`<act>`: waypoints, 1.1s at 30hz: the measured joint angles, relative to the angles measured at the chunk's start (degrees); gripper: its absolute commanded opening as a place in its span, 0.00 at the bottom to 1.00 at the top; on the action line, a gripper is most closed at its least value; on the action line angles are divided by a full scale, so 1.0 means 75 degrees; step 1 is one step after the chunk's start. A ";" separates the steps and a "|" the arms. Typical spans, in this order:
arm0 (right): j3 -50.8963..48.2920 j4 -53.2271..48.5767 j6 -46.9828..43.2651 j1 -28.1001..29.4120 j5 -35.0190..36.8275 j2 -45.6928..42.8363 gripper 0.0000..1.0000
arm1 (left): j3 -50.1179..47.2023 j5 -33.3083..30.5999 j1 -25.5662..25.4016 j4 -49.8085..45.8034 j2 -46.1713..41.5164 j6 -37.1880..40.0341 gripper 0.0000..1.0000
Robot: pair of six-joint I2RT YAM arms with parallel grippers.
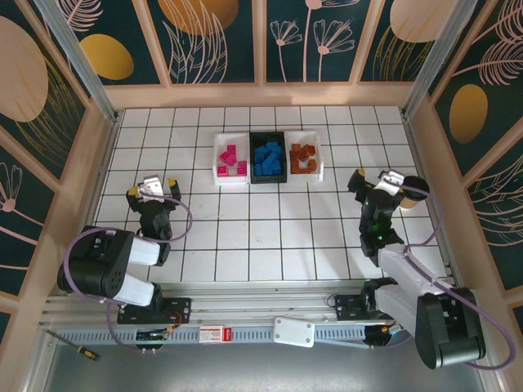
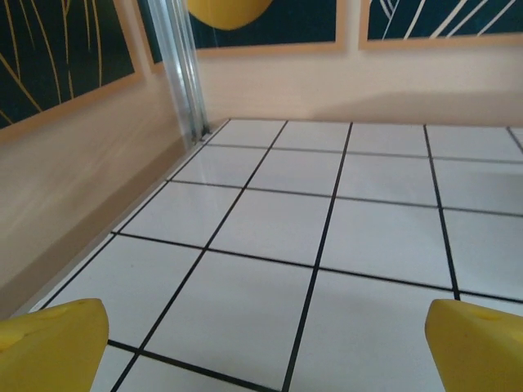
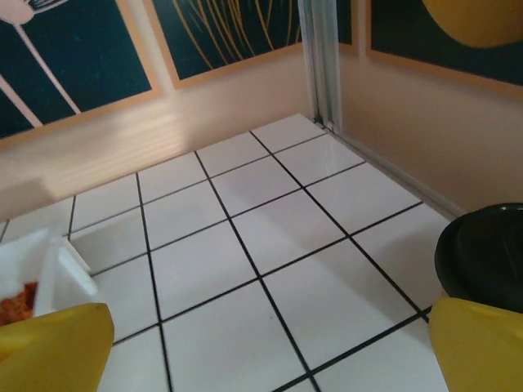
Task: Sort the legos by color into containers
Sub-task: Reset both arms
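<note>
Three containers stand in a row at the back middle of the tiled table. Pink legos (image 1: 230,159) fill the left white tray (image 1: 217,155), blue legos (image 1: 267,157) the black tray (image 1: 267,135), and orange-brown legos (image 1: 302,155) the right white tray (image 1: 319,160). My left gripper (image 1: 152,188) hovers open over bare tiles to the left of the trays, its yellow fingertips (image 2: 49,343) wide apart with nothing between them. My right gripper (image 1: 376,178) is open to the right of the trays and holds nothing. A corner of the right tray (image 3: 49,261) with orange-brown legos (image 3: 16,304) shows in the right wrist view.
A round cup (image 1: 413,192) with a dark opening (image 3: 482,253) stands just right of the right gripper, near the right wall. Wooden walls with patterned panels close in the table on three sides, with metal posts in the back corners (image 2: 184,73).
</note>
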 measured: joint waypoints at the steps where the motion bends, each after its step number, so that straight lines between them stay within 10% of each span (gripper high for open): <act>1: -0.0300 0.0597 -0.0251 -0.0085 -0.0099 0.0289 0.99 | -0.0114 0.0216 0.0105 0.0286 0.0015 -0.0006 0.99; 13: -0.0484 0.4153 -0.1145 -0.1017 -0.1877 0.3762 0.99 | 0.0221 0.0309 0.0446 0.0478 0.0361 -0.0431 0.99; 33: -0.0586 0.5578 -0.0886 -0.1440 -0.2425 0.4334 0.99 | 0.0224 0.0309 0.0446 0.0370 0.0361 -0.0469 0.99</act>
